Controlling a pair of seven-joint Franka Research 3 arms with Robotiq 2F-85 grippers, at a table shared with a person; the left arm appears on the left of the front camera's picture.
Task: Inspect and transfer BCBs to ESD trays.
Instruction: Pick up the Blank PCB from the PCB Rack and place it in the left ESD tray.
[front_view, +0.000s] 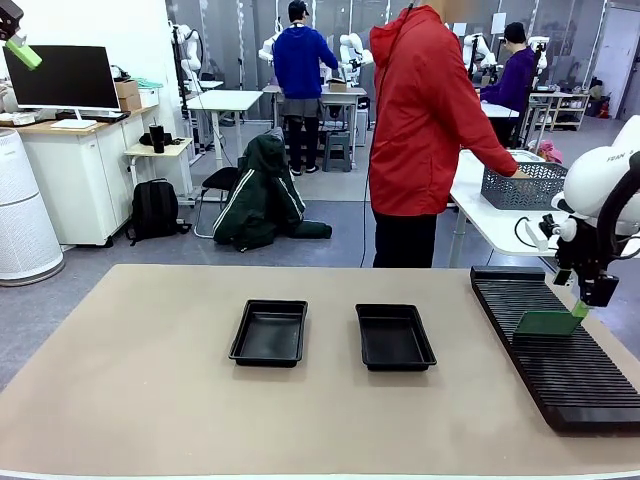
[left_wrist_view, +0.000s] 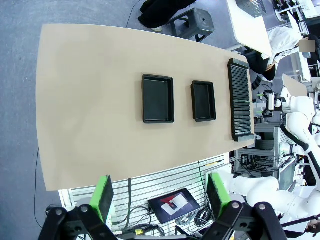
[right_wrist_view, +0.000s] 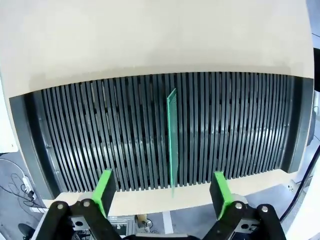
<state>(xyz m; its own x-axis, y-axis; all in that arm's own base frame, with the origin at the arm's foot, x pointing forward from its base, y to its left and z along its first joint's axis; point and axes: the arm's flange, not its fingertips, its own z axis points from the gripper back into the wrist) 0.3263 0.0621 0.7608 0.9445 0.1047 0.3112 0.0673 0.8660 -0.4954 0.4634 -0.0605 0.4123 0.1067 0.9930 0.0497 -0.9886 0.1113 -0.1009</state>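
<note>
One thin green BCB (front_view: 548, 322) stands on edge in a slot of the long black ribbed rack (front_view: 560, 360) at the table's right. The right wrist view looks down on this BCB (right_wrist_view: 172, 137) edge-on, and my right gripper (right_wrist_view: 162, 192) hangs open just above it, a finger on each side, not touching it. From the front, the right gripper (front_view: 583, 305) is at the board's right end. Two black ESD trays (front_view: 269, 333) (front_view: 395, 337) lie side by side mid-table with nothing in them. My left gripper (left_wrist_view: 160, 195) is open and raised high, its green fingertip (front_view: 25, 55) at top left.
A person in a red jacket (front_view: 420, 120) stands at the far side, turned away, with a hand at a grey mesh basket (front_view: 525, 185) on a white side table. The tan table (front_view: 150, 400) has bare room left of and in front of the trays.
</note>
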